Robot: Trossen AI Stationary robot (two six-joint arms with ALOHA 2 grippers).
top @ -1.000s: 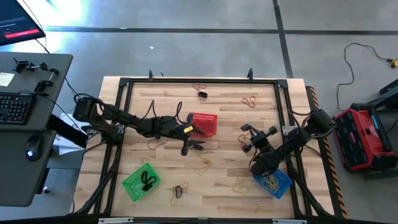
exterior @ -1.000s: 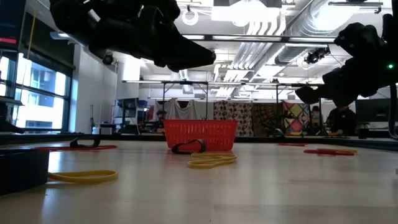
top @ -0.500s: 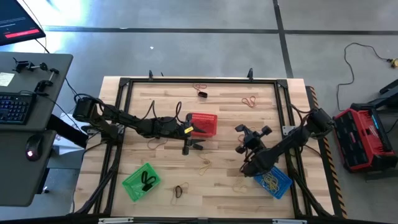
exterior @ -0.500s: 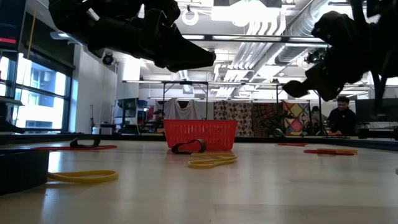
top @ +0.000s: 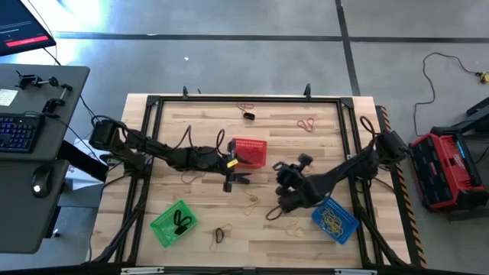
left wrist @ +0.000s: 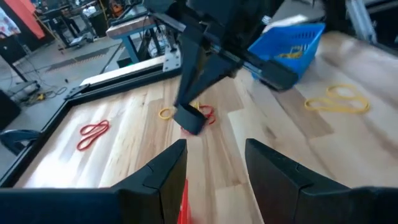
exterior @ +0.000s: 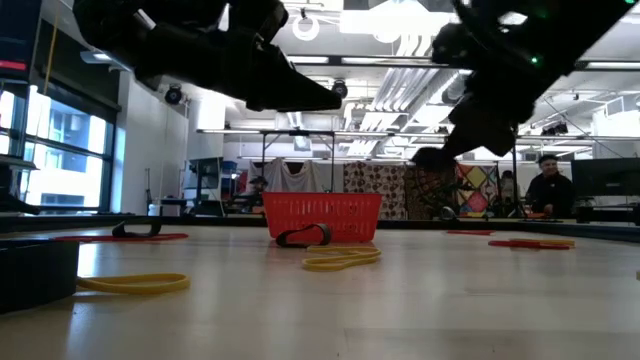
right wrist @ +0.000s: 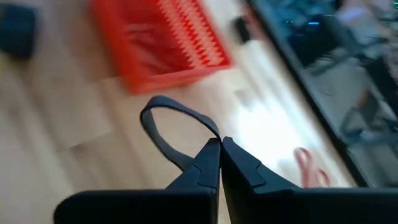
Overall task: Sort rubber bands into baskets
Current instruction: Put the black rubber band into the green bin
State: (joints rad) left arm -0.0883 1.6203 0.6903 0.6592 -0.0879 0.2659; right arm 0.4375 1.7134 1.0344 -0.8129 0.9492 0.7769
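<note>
Seen from straight overhead: wooden bench (top: 199,229) with three mesh baskets. Red basket (top: 250,152) near centre, green basket (top: 173,223) at 7 o'clock holding black bands, blue basket (top: 334,220) at 5 o'clock holding tan bands. Left gripper (top: 238,177) just at 7 o'clock of the red basket, jaws released and holding nothing. Right gripper (top: 286,166) between red and blue baskets, jaws clenched on a black rubber band (right wrist: 177,132), its loop standing out past the jaw tips toward the red basket. Tan band (top: 251,202) flat on the bench beside the right gripper, long axis running 10 to 4 o'clock. Reddish band (top: 308,123) at 1 o'clock, long axis nearly 9 to 3.
</note>
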